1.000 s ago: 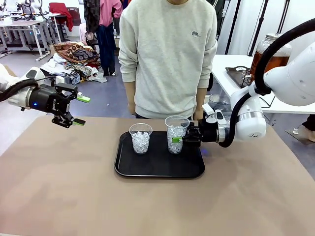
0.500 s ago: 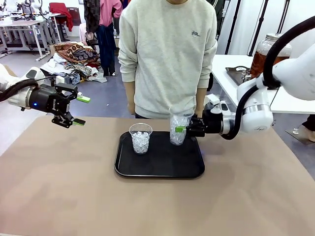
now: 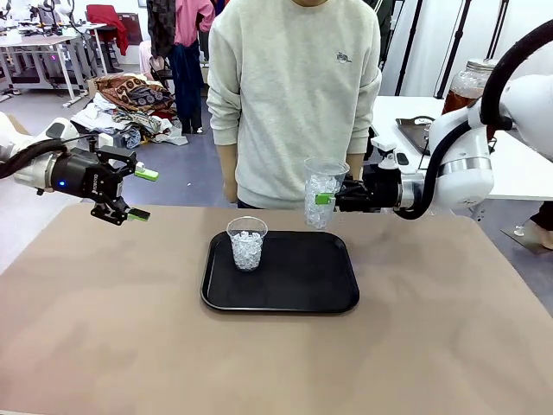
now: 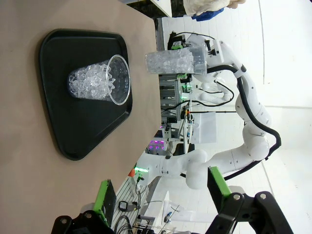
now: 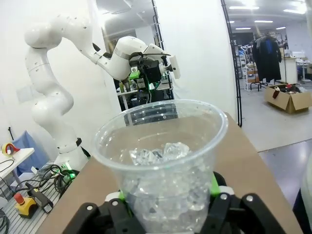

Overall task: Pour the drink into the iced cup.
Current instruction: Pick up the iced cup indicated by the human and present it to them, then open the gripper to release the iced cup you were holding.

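Your right pincer (image 3: pixel 327 199) clamps the iced cup (image 3: pixel 323 177) aloft, centre-right, likely for filling; your left pincer (image 3: pixel 143 194) gapes idle.

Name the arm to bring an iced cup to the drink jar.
Right. The right gripper grips an iced cup above the tray, and the jar stands on its side. The left gripper hangs open, far left.

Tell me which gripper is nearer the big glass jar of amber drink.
Right. The right gripper, shut on a clear ice-filled plastic cup, hangs left of the jar; the open left gripper hovers at the brown table's opposite side.
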